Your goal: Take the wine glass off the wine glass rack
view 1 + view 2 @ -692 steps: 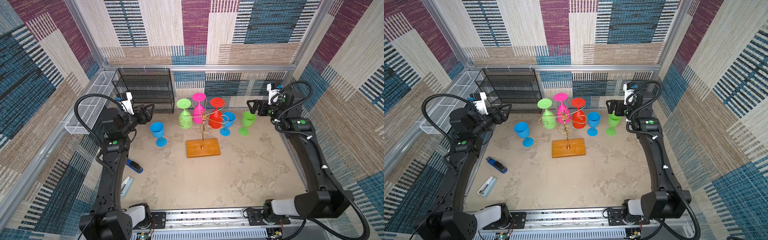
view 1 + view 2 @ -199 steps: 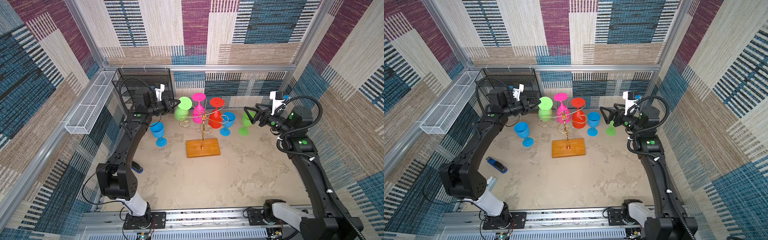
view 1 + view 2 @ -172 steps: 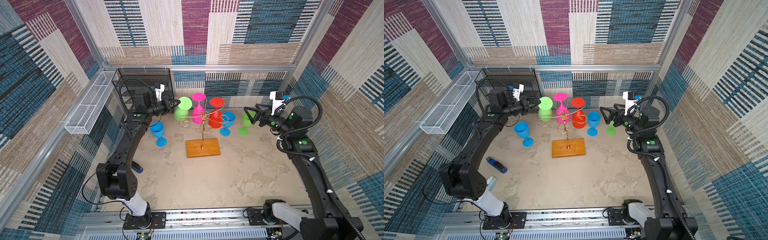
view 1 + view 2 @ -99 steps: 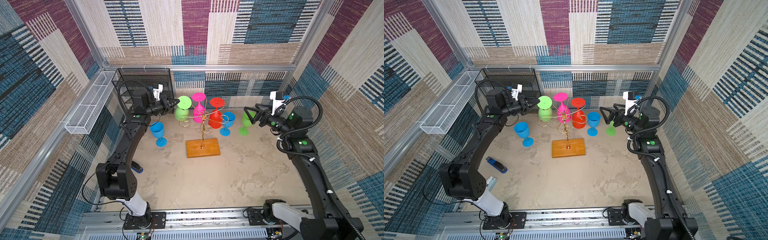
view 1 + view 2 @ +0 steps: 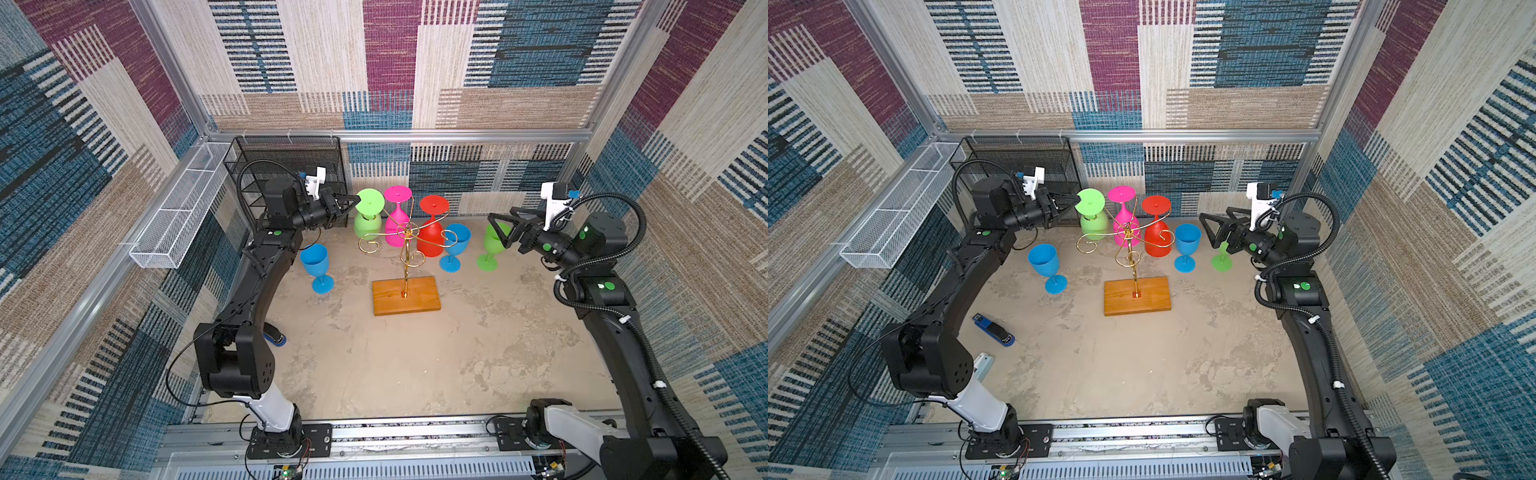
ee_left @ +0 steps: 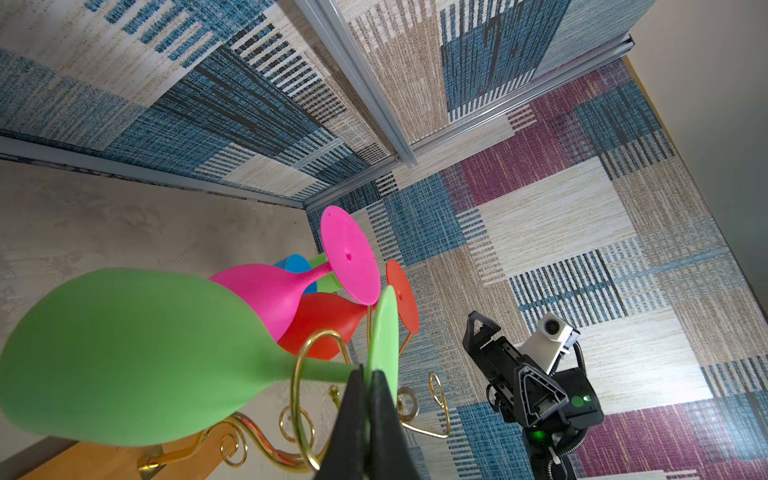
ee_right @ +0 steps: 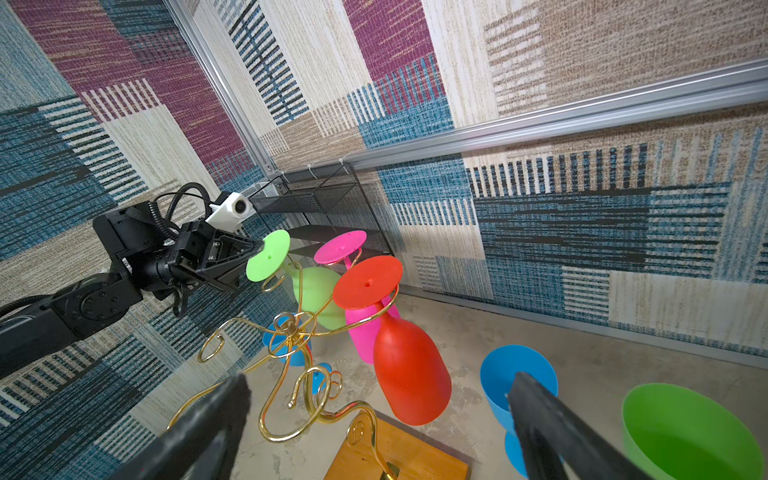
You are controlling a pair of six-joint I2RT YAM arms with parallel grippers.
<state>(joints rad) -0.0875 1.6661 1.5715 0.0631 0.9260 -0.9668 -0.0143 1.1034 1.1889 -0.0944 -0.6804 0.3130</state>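
The left gripper (image 6: 368, 376) is pinching the edge of the round foot of the green wine glass (image 6: 124, 353), its jaws nearly touching. That glass is hanging bowl-down just beyond the fingertips, and its stem is sitting in a curled gold arm of the wine glass rack (image 5: 406, 253). Farther ahead of these jaws, a pink glass (image 5: 395, 228) and a red glass (image 5: 430, 243) are hanging from neighbouring arms. The right gripper (image 5: 496, 230) is hovering with its jaws spread wide, gripping nothing. An upright green glass (image 5: 493, 245) is standing close beside its jaws. An upright blue glass (image 5: 456, 245) is standing between them and the rack farther ahead.
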